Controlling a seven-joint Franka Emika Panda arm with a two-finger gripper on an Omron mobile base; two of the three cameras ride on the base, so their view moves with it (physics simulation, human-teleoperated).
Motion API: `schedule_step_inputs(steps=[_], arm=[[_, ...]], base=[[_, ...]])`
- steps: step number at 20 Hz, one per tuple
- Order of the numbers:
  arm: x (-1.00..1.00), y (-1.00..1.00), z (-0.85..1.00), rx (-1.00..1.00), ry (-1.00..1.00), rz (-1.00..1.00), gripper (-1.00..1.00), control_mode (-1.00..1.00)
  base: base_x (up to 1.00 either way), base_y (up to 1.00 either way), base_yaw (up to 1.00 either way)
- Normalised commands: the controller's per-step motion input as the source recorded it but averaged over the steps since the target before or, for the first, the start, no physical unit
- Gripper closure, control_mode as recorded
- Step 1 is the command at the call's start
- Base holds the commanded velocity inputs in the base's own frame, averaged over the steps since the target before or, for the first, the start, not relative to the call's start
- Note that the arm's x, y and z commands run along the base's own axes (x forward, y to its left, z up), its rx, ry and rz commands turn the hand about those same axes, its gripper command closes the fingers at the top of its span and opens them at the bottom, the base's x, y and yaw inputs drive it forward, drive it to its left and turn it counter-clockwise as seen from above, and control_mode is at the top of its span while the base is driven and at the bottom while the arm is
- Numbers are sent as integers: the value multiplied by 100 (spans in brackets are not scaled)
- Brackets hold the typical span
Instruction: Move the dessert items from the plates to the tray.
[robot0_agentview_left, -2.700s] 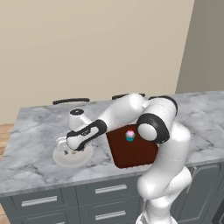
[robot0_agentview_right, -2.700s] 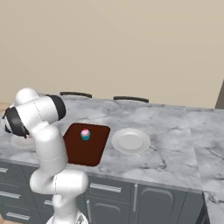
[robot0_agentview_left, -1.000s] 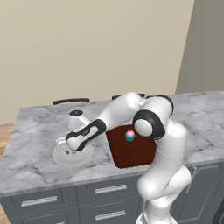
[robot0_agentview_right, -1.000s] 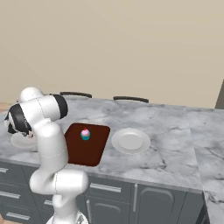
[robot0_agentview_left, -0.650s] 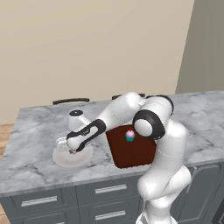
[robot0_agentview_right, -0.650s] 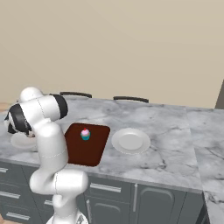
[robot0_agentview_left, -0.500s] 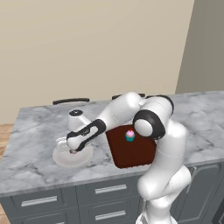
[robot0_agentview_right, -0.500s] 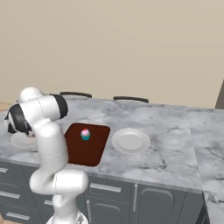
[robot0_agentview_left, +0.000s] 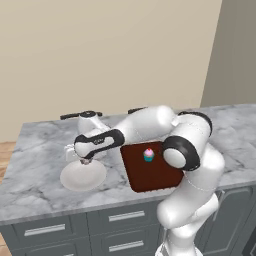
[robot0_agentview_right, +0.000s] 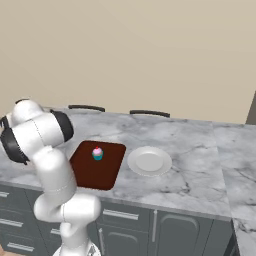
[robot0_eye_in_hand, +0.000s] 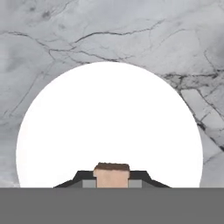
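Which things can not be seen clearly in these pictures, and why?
- Tan morsel: hand view, its lower part is cut off at the bottom, between the shut pincer.
- Pincer tips: left base view, too small; the hand covers them over the plate.
- Cupcake on the tray: frosting detail too small.

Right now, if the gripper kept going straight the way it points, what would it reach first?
The gripper, shut on the small tan morsel, points down at the pale plate. Going straight on, it would likely press into that plate's bare surface first; how far above the plate it sits is unclear.
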Motion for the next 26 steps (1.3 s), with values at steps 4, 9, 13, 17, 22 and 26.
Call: schedule_step_inputs(steps=[4,9,13,17,22,26], arm=[[-27,-74,23,0,-4,0,100,-100],[-27,-96,15,1,-5,0,100,-100],[-30,-88,22,0,-3,0,100,-100],[-25,-89,5,0,-1,0,100,-100],[-16,-91,0,0,0,0,100,-100],[-2,-74,-1,0,0,0,100,-100]], base=[[0,0,0],[0,0,0],[0,0,0],[0,0,0],[0,0,0],[0,0,0]])
